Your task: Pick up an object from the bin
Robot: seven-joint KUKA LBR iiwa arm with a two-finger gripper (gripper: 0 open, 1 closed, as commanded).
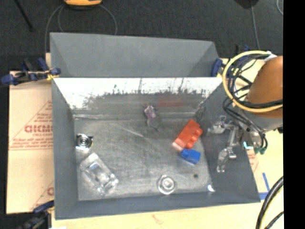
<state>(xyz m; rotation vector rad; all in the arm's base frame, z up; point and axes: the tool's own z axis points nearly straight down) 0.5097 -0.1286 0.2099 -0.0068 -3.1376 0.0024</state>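
Gripper [223,144] is hovering by the bin's [62,128] right wall, fingers looking spread wide with nothing in them; red block [188,134] and blue block [190,156] are sitting touching, nearby to their left; clear bits [98,175] farther left are proving hard to make out.

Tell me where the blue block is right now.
In the camera view, the blue block lies on the bin's floor toward the right, just below the red block and left of the gripper.
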